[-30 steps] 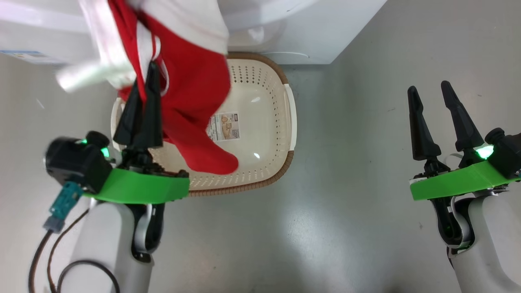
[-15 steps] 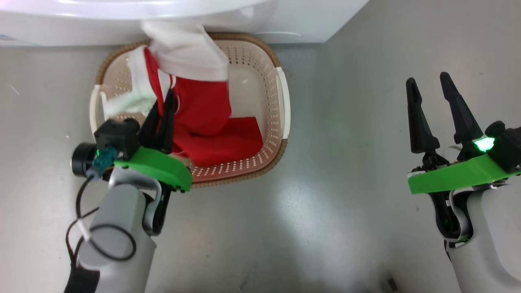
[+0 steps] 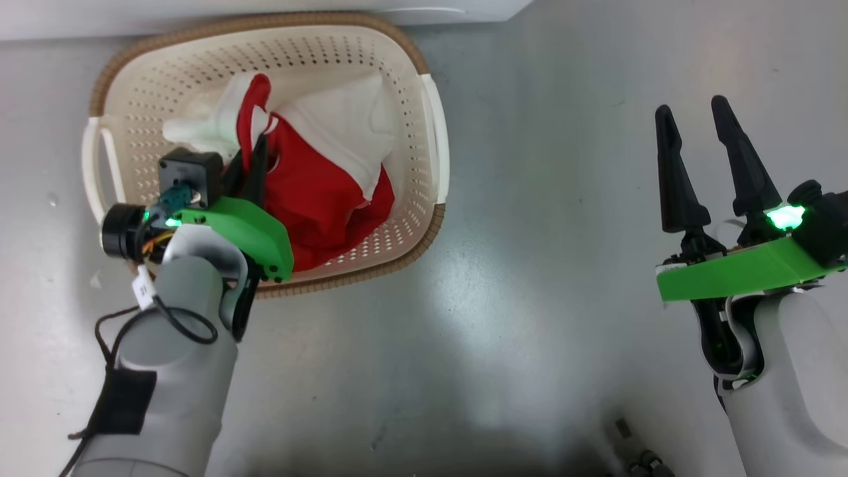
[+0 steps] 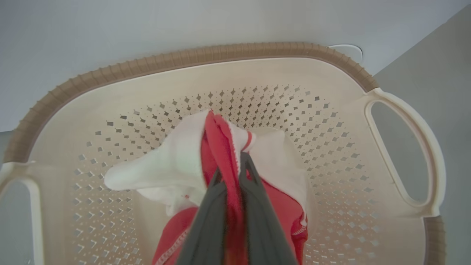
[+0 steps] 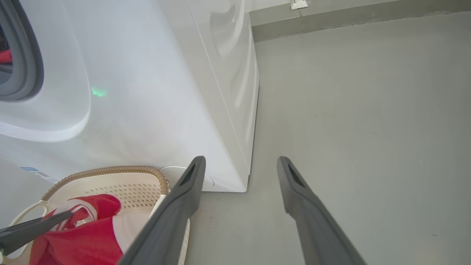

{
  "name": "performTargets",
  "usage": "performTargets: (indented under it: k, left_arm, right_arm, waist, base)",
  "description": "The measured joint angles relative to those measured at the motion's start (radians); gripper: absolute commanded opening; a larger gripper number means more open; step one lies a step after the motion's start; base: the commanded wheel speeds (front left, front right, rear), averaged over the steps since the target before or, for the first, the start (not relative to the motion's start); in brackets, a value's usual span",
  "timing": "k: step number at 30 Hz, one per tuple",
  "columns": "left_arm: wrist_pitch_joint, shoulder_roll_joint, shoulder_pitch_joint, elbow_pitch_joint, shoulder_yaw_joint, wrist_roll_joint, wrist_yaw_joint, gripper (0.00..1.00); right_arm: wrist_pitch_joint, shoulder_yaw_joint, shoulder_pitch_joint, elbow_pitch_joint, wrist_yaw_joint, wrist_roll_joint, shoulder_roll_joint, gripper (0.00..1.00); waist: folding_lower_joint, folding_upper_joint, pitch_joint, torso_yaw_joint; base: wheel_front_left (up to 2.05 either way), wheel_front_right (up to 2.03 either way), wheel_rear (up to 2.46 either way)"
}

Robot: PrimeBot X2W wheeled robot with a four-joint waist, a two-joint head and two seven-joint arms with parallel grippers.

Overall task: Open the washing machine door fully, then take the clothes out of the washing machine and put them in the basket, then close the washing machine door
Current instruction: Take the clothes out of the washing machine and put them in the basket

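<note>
The red and white clothes (image 3: 318,192) lie bunched in the cream basket (image 3: 430,132), which stands on the floor against the white washing machine (image 3: 199,16). My left gripper (image 3: 255,149) reaches down into the basket, shut on a fold of the red fabric. In the left wrist view, the left gripper (image 4: 232,165) pinches the clothes (image 4: 173,169) above the basket's perforated bottom (image 4: 331,154). Off to the right, my right gripper (image 3: 691,106) hangs open and holds nothing. The right wrist view shows the right gripper (image 5: 241,160), the washing machine (image 5: 147,92) and its grey ring (image 5: 25,55). The washing machine door is out of view.
Grey floor (image 3: 530,232) spreads to the right of the basket and in front of it. A wall skirting (image 5: 349,20) runs behind the machine. A sliver of red (image 5: 3,55) shows inside the drum opening. A small dark object (image 3: 636,450) lies on the floor by my right arm.
My left gripper has come down with the clothes, which hung above the basket and now rest inside it. The head camera has tilted down. The right gripper has stayed open.
</note>
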Motion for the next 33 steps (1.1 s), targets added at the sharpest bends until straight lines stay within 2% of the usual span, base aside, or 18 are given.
performTargets:
  k: [3,6,7,8,19,25,33]
  left_arm:
    - [0.000,0.001,-0.028,0.050,0.003,0.003,-0.001,0.00]
    - [0.000,0.001,-0.049,0.085,0.005,0.003,-0.001,0.41]
    - [0.000,0.001,-0.054,0.094,0.007,0.003,-0.001,0.57]
    - [0.000,0.002,-0.058,0.102,0.008,0.003,-0.001,0.99]
    - [0.000,0.001,-0.061,0.087,0.031,0.001,-0.001,1.00]
    - [0.000,-0.001,0.000,0.016,0.057,-0.012,-0.009,1.00]
    - [0.000,-0.001,0.110,-0.146,0.097,-0.001,-0.010,1.00]
  right_arm:
    - [0.000,0.005,-0.014,-0.002,0.000,0.000,0.004,1.00]
    - [0.000,0.007,-0.015,-0.004,0.000,0.000,0.006,1.00]
    - [0.000,0.007,-0.015,-0.004,0.000,0.000,0.006,1.00]
    - [0.000,0.007,-0.015,-0.004,0.000,0.000,0.006,1.00]
    - [0.000,-0.001,-0.013,0.008,0.000,0.000,0.006,1.00]
    - [0.000,-0.004,-0.007,0.018,0.000,0.000,0.001,1.00]
    - [0.000,-0.005,0.021,0.039,0.000,0.000,-0.012,1.00]
  waist:
    - [0.0000,0.0000,0.012,-0.010]
    - [0.0000,0.0000,0.019,-0.019]
    - [0.0000,0.0000,0.021,-0.021]
    - [-0.0001,0.0000,0.022,-0.023]
    - [0.0000,0.0000,-0.013,-0.017]
    - [0.0000,0.0000,-0.065,-0.007]
    - [0.0000,0.0000,-0.157,0.009]
  base:
    - [0.00,0.00,0.00]
    - [0.00,0.00,0.00]
    - [0.00,0.00,0.00]
    - [0.00,0.00,0.00]
    - [0.00,0.00,0.00]
    - [0.00,0.00,0.00]
    - [0.00,0.00,0.00]
